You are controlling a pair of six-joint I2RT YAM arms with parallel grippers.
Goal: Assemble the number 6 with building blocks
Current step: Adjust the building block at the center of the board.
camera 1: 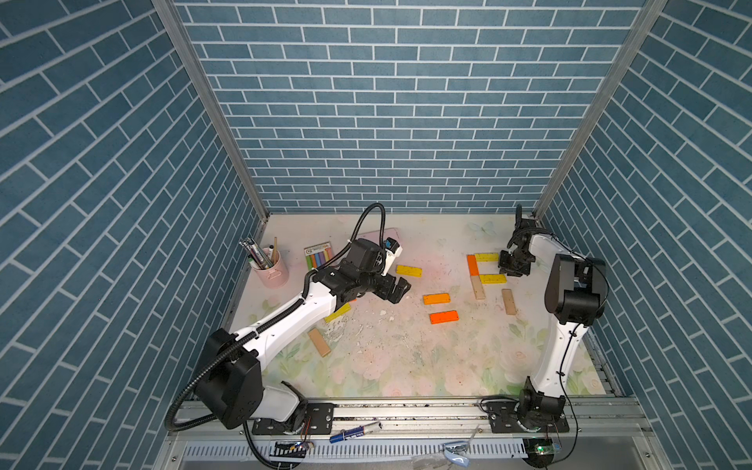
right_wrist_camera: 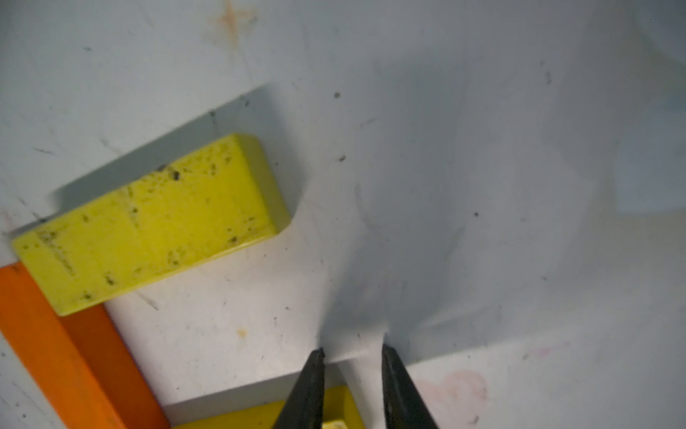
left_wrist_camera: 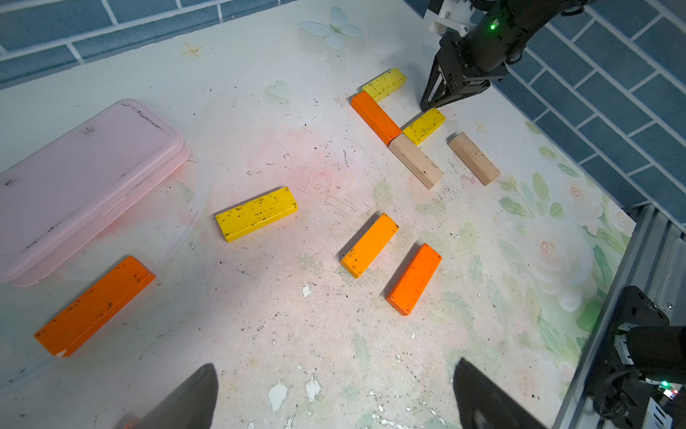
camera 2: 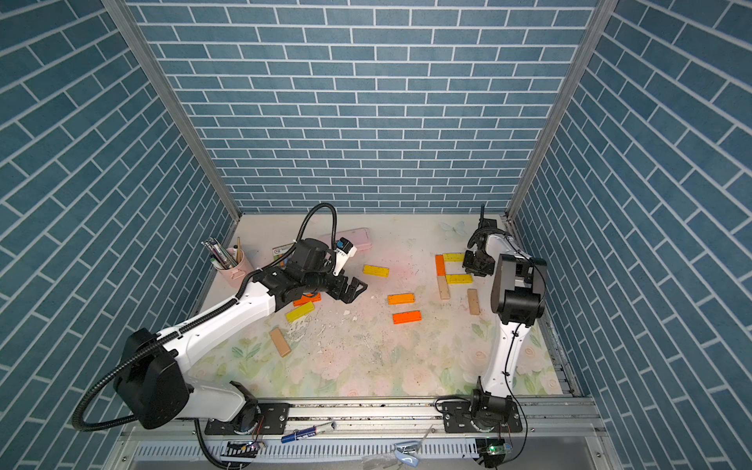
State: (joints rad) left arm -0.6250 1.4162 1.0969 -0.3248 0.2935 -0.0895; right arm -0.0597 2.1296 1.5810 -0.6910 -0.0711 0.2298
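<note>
Building blocks point(camera 1: 436, 299) lie scattered across the floral table point(camera 1: 407, 366), w/ a half-made 6 at the far right: orange bar point(camera 1: 472, 264) and tan bar point(camera 1: 478, 288) end to end as the spine, top yellow bar point(camera 1: 486, 257) and middle yellow bar point(camera 1: 492, 278) branching off it. Right gripper point(right_wrist_camera: 352, 356) hangs low at the middle bar's free end, fingers nearly together w/ only a narrow gap and nothing visibly held; whether a tip touches the bar can't be told. Left gripper point(left_wrist_camera: 334, 366) hovers mid-table, fingers spread wide, empty. Likely trouble: any sideways drift by the right tips could shove the middle bar askew or break its joint w/ the spine, since the bars look merely butted together. The loop lacks its bottom and right side; the second tan bar point(camera 1: 508, 301) lies tilted nearby, apart from the figure, and dragging it in could knock the spine. On the left, wide fingers coming down on the amber bar point(left_wrist_camera: 369, 245) may clip the loose orange bar point(left_wrist_camera: 414, 278) just beside it, and the arm overhangs a loose yellow bar point(camera 1: 337, 313).
</note>
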